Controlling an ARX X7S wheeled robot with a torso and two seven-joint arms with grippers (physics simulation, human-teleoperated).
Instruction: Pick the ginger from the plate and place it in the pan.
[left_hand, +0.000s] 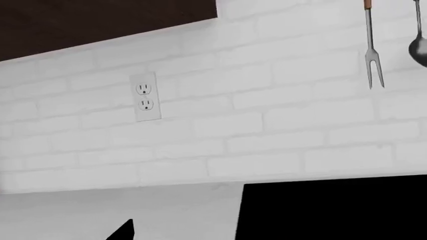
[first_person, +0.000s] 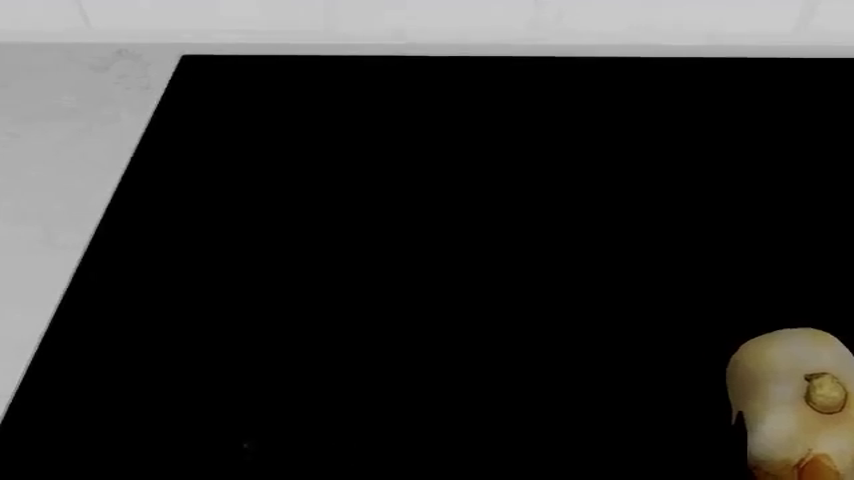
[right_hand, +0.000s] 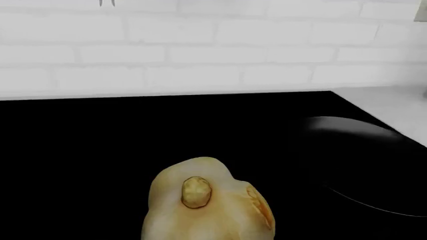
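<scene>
One ginger (right_hand: 208, 202) lump fills the nearest part of the right wrist view, very close to where the right arm's fingers should be. Of the fingers only a dark tip shows, against the lump's left side in the head view, so I cannot tell whether they are clenched on the lump or released. In the head view it appears as a pale knob with a tan nub, over the black stovetop (first_person: 441, 260). Whether it rests on the glass or hangs above it: cannot tell. No plate in sight.

Handling, by judgement: light, stiff, dry, not fragile. The knobbly, rounded skin could roll between flat pads. Best hold is across the thick pale body, pads on opposite flanks and clear of the nubs.

Beyond the ginger, farther out from the fingers and off to one side, sits the pan (right_hand: 370, 167). It is black on black and picked out only by its glossy rim. Pan and ginger are apart, so the placing is not yet done. Likely next need is to carry the lump over the rim and let go low, so it does not bounce out.

Left arm: a small dark wedge (left_hand: 123, 231) at the frame edge may be a fingertip. Open or closed: cannot tell. Past it lies the pale counter (left_hand: 100, 210), then the brick wall (left_hand: 267, 125) with an outlet (left_hand: 145, 96) and a hanging fork (left_hand: 372, 50).
</scene>
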